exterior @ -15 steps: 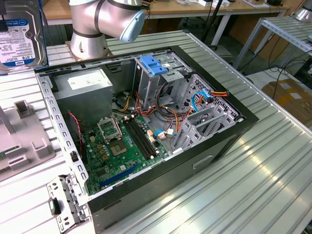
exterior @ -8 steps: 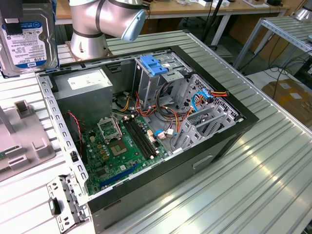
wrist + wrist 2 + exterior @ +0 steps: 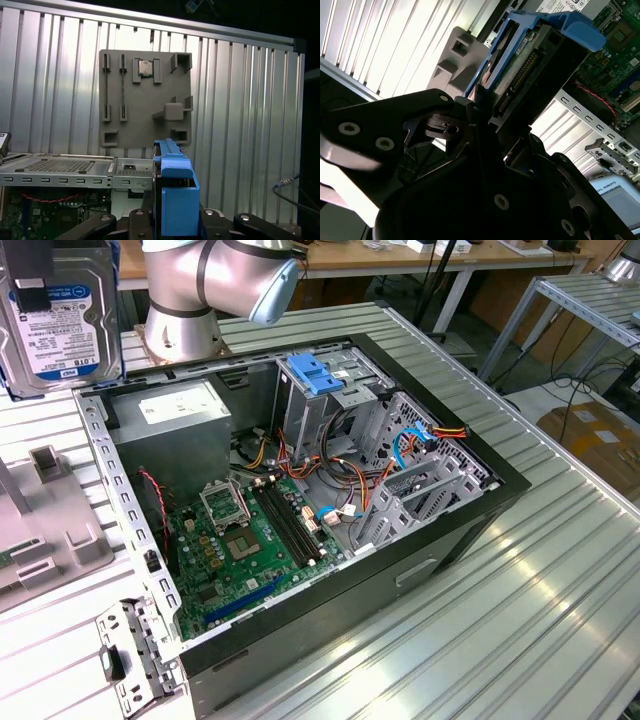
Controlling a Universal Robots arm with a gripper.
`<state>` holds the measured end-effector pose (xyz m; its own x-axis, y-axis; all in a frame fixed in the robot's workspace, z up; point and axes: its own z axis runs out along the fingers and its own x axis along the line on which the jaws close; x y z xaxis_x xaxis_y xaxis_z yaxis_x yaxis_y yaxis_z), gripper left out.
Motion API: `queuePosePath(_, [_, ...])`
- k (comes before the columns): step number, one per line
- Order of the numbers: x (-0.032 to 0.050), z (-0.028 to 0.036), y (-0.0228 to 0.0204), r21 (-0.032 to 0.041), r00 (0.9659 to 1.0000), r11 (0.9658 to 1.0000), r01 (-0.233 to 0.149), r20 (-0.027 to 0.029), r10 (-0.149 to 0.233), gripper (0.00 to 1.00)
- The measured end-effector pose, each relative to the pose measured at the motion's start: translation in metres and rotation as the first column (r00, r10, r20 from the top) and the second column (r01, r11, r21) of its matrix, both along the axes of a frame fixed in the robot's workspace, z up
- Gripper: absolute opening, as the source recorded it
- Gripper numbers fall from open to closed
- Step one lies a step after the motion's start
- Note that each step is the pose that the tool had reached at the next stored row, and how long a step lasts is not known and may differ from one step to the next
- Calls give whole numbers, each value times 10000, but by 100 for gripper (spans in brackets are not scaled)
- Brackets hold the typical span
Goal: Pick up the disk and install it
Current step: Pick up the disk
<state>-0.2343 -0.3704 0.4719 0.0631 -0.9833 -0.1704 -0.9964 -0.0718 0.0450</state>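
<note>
The disk (image 3: 60,325), a silver hard drive with a white-and-blue label, hangs in the air at the exterior view's upper left, above the table beside the open computer case (image 3: 420,570). My gripper (image 3: 28,285) grips its upper edge. In the first wrist view the disk's blue plastic rail (image 3: 175,192) stands edge-on between my black fingers (image 3: 140,220), with the gripper (image 3: 175,222) shut on it. The second wrist view shows the disk's connector end (image 3: 530,65) and blue tab clamped in the gripper (image 3: 482,112).
The case lies open on the slatted metal table (image 3: 560,570). Inside are a drive cage with a light-blue latch (image 3: 315,375), a grey power-supply box (image 3: 175,425), a green motherboard (image 3: 235,545) and loose cables. A grey parts fixture (image 3: 145,95) lies beside the case.
</note>
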Motion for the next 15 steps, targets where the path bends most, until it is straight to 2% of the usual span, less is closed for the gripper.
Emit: queuePosePath(15, [73,0,-41,0,10000,10000,0,0,0,36])
